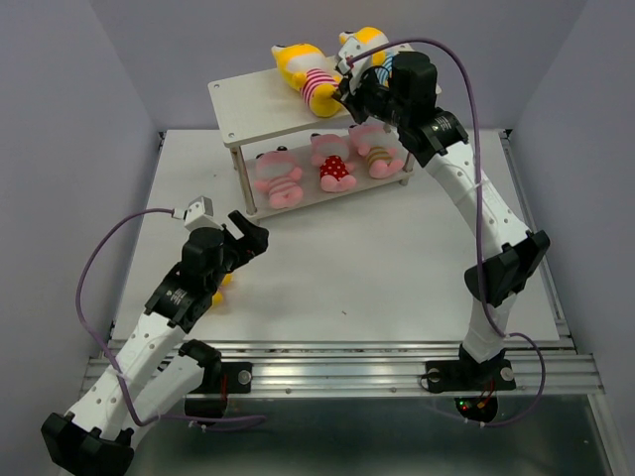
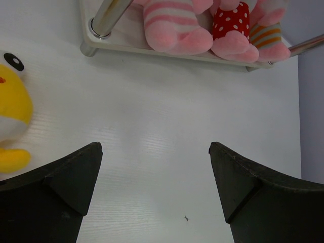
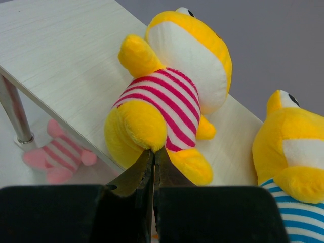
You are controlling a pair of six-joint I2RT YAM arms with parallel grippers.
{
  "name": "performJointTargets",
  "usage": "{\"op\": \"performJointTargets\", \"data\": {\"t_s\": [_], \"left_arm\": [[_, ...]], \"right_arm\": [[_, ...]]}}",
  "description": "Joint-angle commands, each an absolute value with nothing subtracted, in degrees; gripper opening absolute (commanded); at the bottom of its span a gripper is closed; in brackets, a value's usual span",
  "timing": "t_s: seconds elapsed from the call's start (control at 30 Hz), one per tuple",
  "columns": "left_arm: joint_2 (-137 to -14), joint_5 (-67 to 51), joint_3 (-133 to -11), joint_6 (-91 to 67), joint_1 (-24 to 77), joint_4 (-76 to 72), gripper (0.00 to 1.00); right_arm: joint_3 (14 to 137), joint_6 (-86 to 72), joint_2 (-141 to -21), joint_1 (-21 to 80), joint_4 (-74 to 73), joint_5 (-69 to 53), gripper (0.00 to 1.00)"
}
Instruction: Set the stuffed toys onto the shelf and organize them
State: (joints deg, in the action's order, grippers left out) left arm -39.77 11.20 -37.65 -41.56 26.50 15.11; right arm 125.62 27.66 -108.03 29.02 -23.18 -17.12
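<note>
White table (image 1: 377,268) is carrying the cream two-tier shelf (image 1: 248,104) at its far side, and both arms are reaching over it from the near edge. Two yellow toys, the red-striped toy (image 1: 306,74) and the blue-striped toy (image 1: 365,48), are lying on the top board, three pink toys (image 1: 333,164) are lying side by side on the lower board, and a third yellow toy (image 2: 12,111) is lying on the table just beside the left arm. The right gripper (image 3: 153,152) is pressing its jaws together, tips touching a leg of the red-striped toy, while the left gripper (image 2: 154,152) is hovering over bare table with jaws wide apart, holding nothing.
</note>
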Motion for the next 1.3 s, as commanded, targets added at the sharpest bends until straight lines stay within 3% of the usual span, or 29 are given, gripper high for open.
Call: {"op": "performJointTargets", "data": {"t_s": [0.0, 0.83, 1.27], "left_arm": [[-39.8, 12.1, -38.9, -41.8, 26.3, 13.8, 0.99], [-38.8, 13.4, -38.8, -42.8, 26.4, 16.1, 0.99], [-39.2, 13.6, -38.7, -42.8, 26.3, 16.2, 0.99]], "right_arm": [[125.2, 26.9, -105.3, 29.4, -20.3, -13.7, 0.01], [117.9, 15.5, -101.5, 29.4, -11.1, -3.6, 0.01], [114.9, 12.0, -98.9, 30.0, -9.7, -7.8, 0.01]]}}
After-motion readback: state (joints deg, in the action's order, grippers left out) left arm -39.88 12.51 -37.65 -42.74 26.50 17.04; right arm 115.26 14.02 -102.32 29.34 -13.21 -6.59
